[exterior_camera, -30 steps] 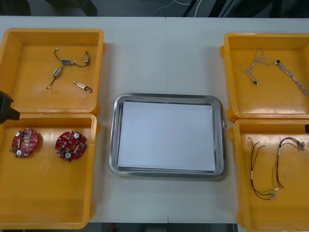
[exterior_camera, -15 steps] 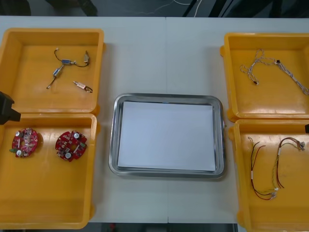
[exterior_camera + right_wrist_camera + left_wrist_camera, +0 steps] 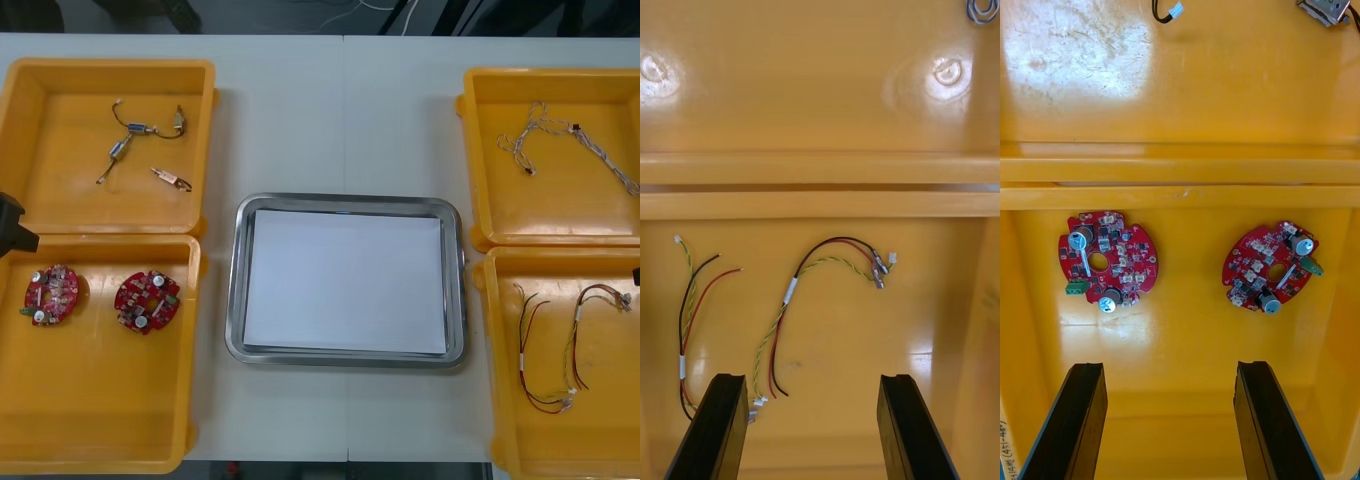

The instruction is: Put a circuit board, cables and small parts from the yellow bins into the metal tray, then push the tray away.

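Note:
Two round red circuit boards (image 3: 52,294) (image 3: 147,301) lie side by side in the near left yellow bin (image 3: 90,420). In the left wrist view both boards (image 3: 1109,259) (image 3: 1274,266) lie ahead of my left gripper (image 3: 1169,420), which is open with nothing between its fingers. In the front view my left gripper (image 3: 10,225) pokes in at the table's left edge. My right gripper (image 3: 809,427) hangs open over the red and yellow cables (image 3: 827,300) in the near right bin (image 3: 600,440). The metal tray (image 3: 345,201), white inside, sits mid-table with nothing in it.
Small metal parts (image 3: 145,145) lie in the far left bin (image 3: 60,205). A twisted blue and white cable (image 3: 560,140) lies in the far right bin (image 3: 560,215). Bare table stretches beyond the tray to the far edge.
My left gripper has stayed at the table's left edge. The boards, cables and tray have not moved.

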